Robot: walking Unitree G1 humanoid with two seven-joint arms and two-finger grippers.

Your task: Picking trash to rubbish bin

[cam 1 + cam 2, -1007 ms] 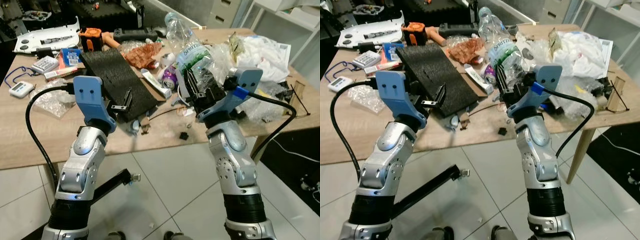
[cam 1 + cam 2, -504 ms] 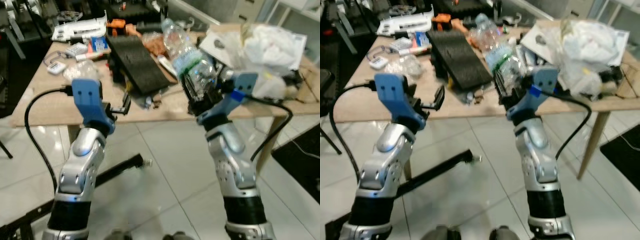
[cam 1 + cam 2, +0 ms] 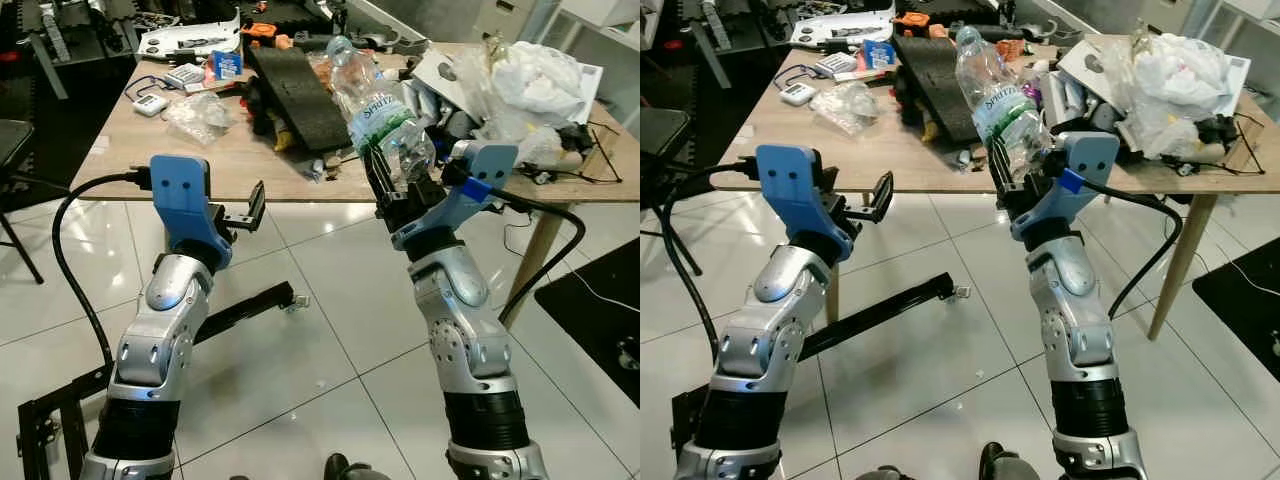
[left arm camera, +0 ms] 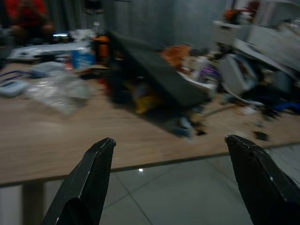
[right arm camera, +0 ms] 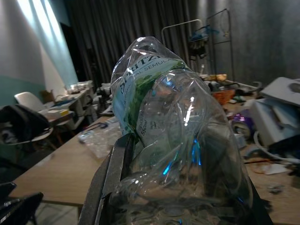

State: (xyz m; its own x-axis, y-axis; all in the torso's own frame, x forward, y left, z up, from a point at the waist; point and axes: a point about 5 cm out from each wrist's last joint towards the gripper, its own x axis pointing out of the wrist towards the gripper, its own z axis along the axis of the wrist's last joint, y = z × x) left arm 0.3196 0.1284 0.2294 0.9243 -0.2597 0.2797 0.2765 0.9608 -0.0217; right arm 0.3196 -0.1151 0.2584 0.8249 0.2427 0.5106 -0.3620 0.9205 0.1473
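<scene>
Item, centre frame above the bench (image 3: 130, 150) edge: your right hand (image 3: 400, 190) clamps a crushed plastic bottle (image 3: 385, 115), judged light, springy and slippery, best held round its creased lower body; left hand (image 4: 171, 187) spread, unloaded.

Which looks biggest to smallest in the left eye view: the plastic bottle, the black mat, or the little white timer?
1. Plastic bottle, held up near the camera in the right gripper, so nearness inflates it.
2. Black mat on the table; roughly similar in apparent length, so this order is unsure.
3. White timer, clearly smallest.
</scene>
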